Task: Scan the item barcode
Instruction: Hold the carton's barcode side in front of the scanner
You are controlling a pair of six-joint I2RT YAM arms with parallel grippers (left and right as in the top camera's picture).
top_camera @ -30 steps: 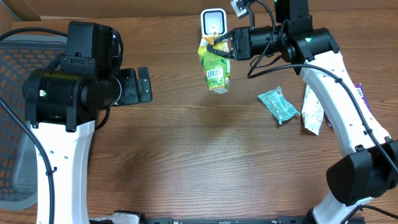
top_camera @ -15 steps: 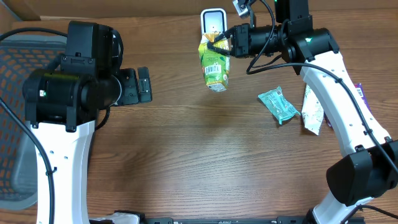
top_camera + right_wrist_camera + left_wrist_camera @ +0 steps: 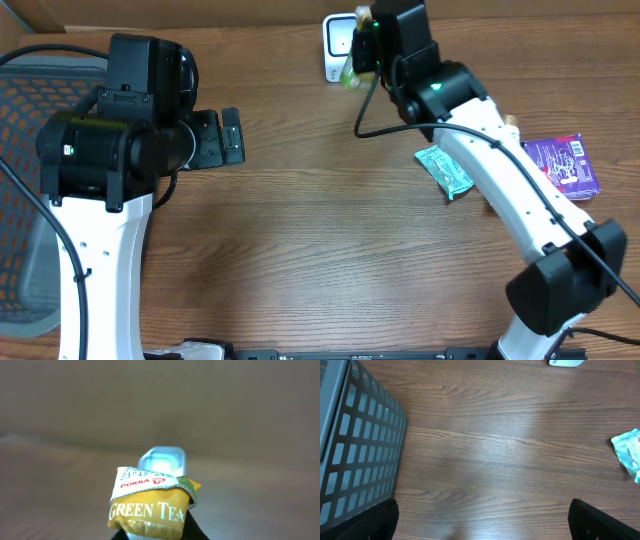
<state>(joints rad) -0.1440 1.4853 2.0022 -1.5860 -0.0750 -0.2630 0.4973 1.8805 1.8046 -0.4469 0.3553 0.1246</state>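
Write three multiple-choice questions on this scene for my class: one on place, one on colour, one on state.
1. Where is the tea pack? A inside a box; B lying flat; C held before the scanner.
2. What colour is the packet farthest right? A purple; B red; C black.
3. The left gripper is: A open; B shut empty; C shut on a pen.
Answers: C, the right gripper holds it up facing the scanner; A, its wrapper is purple; A, its jaws stand wide apart.

A teal packet (image 3: 445, 170) lies near a purple packet (image 3: 565, 165), mesh basket (image 3: 365, 455) apart.
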